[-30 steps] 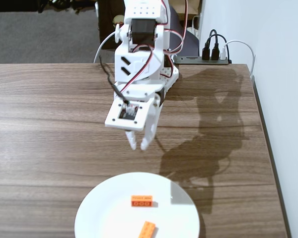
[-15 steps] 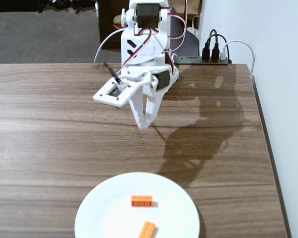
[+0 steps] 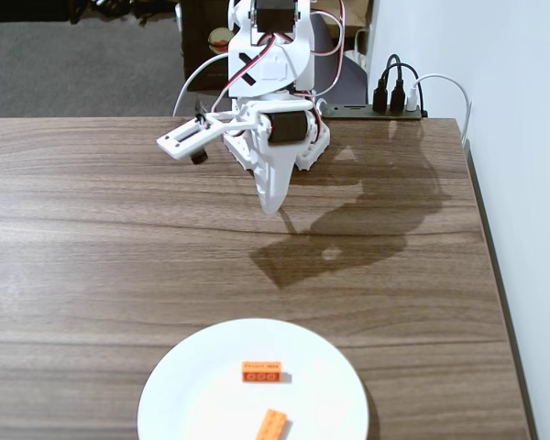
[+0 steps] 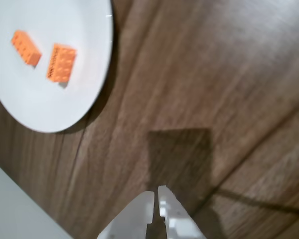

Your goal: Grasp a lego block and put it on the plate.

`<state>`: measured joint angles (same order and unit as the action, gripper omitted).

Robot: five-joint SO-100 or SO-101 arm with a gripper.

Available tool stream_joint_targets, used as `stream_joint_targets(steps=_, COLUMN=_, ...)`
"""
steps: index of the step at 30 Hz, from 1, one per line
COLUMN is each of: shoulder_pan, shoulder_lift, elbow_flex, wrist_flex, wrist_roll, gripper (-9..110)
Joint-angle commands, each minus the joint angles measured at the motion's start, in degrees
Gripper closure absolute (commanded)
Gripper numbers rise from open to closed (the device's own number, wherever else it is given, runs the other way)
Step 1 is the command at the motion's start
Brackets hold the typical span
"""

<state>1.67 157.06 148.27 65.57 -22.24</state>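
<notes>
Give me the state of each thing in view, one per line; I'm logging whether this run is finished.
lego block: lying flat on the plate, studs up, free of the gripper.
second orange brick: lying on the plate on its side, hollow underside toward the fixed camera.
plate: on the table, holding both bricks.
gripper: shut, empty, raised above bare table away from the plate.
power strip: plugs inserted.

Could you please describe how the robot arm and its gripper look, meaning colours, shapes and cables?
The arm is built of white plastic parts with black motor blocks set into them. Thin red, white and black cables loop along it. The gripper is white too, with two tapering pointed fingers. A flat white bracket with a small dark camera juts out sideways.
</notes>
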Motion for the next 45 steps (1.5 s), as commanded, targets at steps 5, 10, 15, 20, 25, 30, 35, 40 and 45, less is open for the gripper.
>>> stream_joint_targets(steps=5, shoulder_pan=1.32, shoulder_lift=9.32, elbow_flex=3.60, wrist_flex=2.99, wrist_roll=9.23, gripper=101)
stream_joint_targets(steps=10, shoulder_pan=2.46, shoulder_lift=15.82, elbow_flex=6.33, wrist_flex=4.48, wrist_roll=11.60, gripper=101)
stream_joint_targets(steps=15, shoulder_pan=2.37, shoulder_lift=21.36, elbow_flex=8.26, wrist_flex=5.89, wrist_roll=14.94, gripper=101)
stream_joint_targets(steps=20, shoulder_pan=2.72, shoulder_lift=26.81, elbow_flex=10.28, wrist_flex=7.38, wrist_roll=17.23, gripper=101)
stream_joint_targets(steps=25, shoulder_pan=2.46, shoulder_lift=31.46, elbow_flex=11.95, wrist_flex=9.05, wrist_roll=18.54, gripper=101)
stream_joint_targets(steps=30, shoulder_pan=0.00, shoulder_lift=31.55, elbow_flex=16.52, wrist_flex=7.47, wrist_roll=19.51, gripper=101)
stream_joint_targets(steps=35, shoulder_pan=-0.44, shoulder_lift=31.55, elbow_flex=19.16, wrist_flex=7.12, wrist_roll=20.65, gripper=101)
stream_joint_targets(steps=40, shoulder_pan=-2.02, shoulder_lift=31.55, elbow_flex=19.16, wrist_flex=7.12, wrist_roll=19.42, gripper=101)
stream_joint_targets(steps=45, shoulder_pan=-1.67, shoulder_lift=31.55, elbow_flex=19.16, wrist_flex=7.12, wrist_roll=19.60, gripper=101)
